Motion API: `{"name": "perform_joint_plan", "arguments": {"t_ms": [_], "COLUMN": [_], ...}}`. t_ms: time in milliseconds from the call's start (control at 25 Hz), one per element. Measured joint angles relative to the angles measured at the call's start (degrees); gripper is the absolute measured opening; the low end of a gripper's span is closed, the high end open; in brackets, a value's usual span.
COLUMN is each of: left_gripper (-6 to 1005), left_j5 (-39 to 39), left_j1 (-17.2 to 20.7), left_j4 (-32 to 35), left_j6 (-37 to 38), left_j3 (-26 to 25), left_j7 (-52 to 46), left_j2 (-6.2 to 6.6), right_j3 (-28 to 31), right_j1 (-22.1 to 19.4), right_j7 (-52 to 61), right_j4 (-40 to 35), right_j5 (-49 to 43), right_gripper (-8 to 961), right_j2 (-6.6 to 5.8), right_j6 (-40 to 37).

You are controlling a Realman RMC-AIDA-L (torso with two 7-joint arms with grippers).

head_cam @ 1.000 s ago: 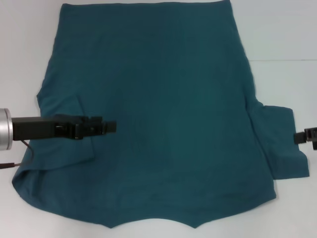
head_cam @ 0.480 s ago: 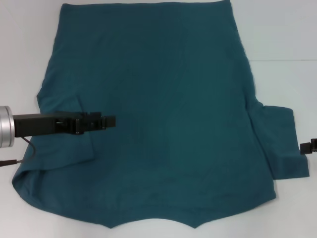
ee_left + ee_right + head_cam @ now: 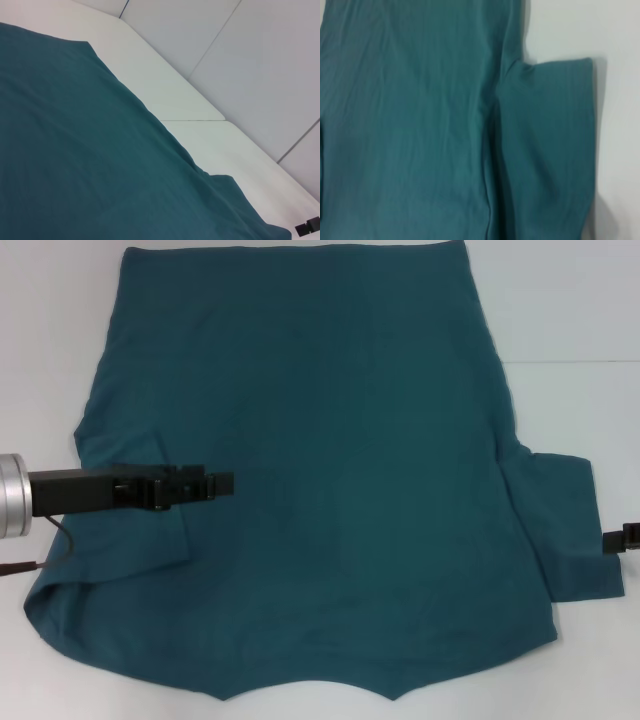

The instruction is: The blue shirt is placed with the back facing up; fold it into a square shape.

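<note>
So the table point(image 3: 580, 300) was plain white and the shirt point(image 3: 330, 470) covered most of it, spread flat with the plain back up, hem at the far edge and collar end nearest the robot. Its left sleeve point(image 3: 135, 505) was already folded in over the body, while the right sleeve point(image 3: 565, 525) stuck out flat on the table. Fabric looked dark teal, soft, with light wrinkles near the right armpit. The left gripper point(image 3: 215, 485) reached in over the folded sleeve, well above the cloth; I couldn't tell whether its fingers were apart or together, and it didn't seem to hold anything. The right gripper point(image 3: 625, 537) only peeked in at the edge, just beside the right sleeve's cuff, and I couldn't tell its state either. My guess was the right sleeve came next: pinch the cuff near its outer edge, lift it low, and carry it straight inward so it matches the left fold, without dragging the body or bunching that armpit crease.
</note>
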Motion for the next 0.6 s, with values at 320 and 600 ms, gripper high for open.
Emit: {"name": "perform_joint_plan", "arguments": {"t_ms": [320,600], "left_gripper": [599,599], "left_j5": [-0.08,-0.09], "left_j1": [0.28,0.35], "left_j4": [0.00,0.02], "left_j6": [-0.66,-0.92], "left_j3": [0.00,0.00], "left_j7": [-0.01,0.09], "left_j2": [-0.02,-0.06], "right_j3": [-0.08,-0.18], "right_j1": [0.28,0.70], "right_j7": [-0.18,-0.23], "right_j4": [1.53,2.77], "right_j5": [0.00,0.01], "right_gripper": [925,922], "right_j2": [0.67,0.86], "right_j6": [2.42,3.53]}}
